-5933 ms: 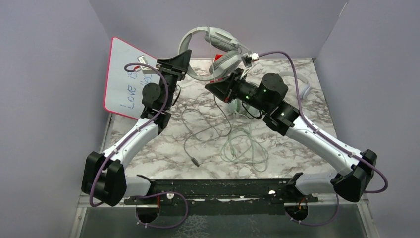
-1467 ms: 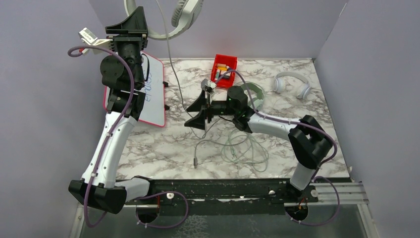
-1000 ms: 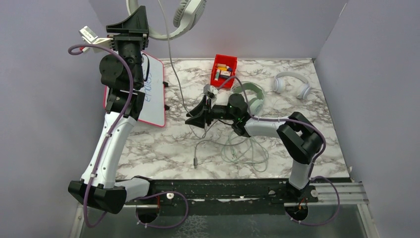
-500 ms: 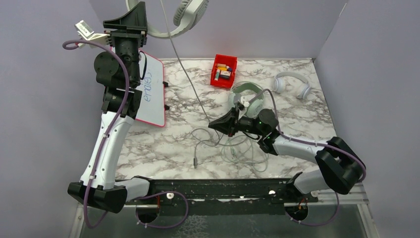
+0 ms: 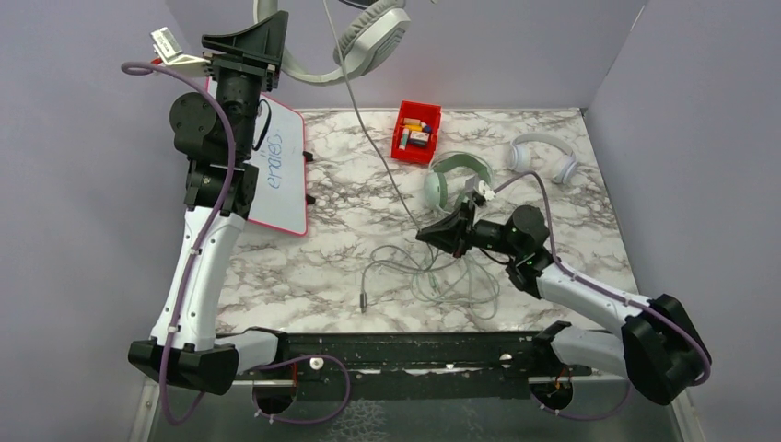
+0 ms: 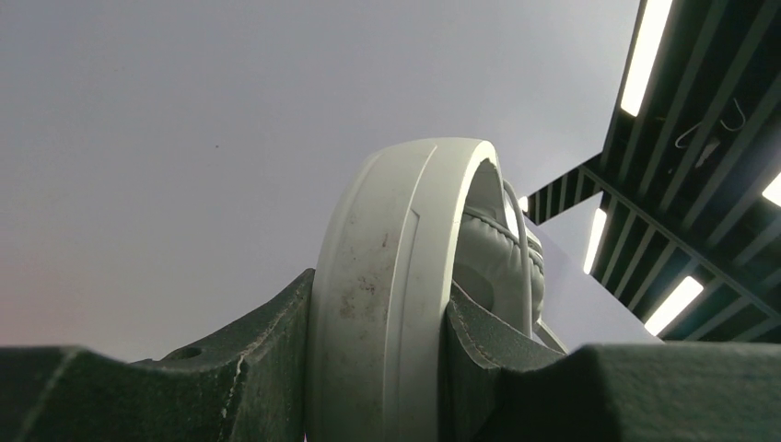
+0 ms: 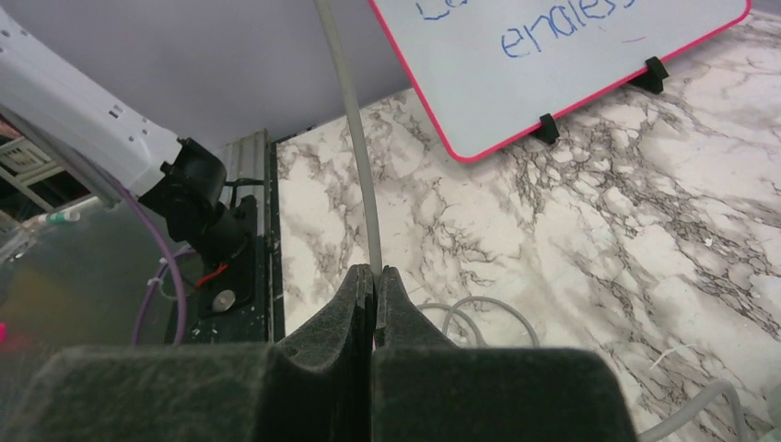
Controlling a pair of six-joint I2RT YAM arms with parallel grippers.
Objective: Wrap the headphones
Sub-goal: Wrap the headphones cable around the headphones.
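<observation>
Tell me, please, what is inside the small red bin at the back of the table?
The red bin holds a few small items: orange, white and dark pieces show, too small to identify. They hide only part of the bin's floor.

A slanting cable (image 5: 374,147) bars the middle; cable loops (image 5: 440,276) litter the front.

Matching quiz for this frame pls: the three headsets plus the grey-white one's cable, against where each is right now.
1. grey-white headset
2. its cable
3. mint headset
4. white headset

A. table, far right
B. pinched in right gripper
C. table, near middle
D. in the air, clamped in left gripper

Pairs: 1-D, 2-B, 3-C, 4-A
</observation>
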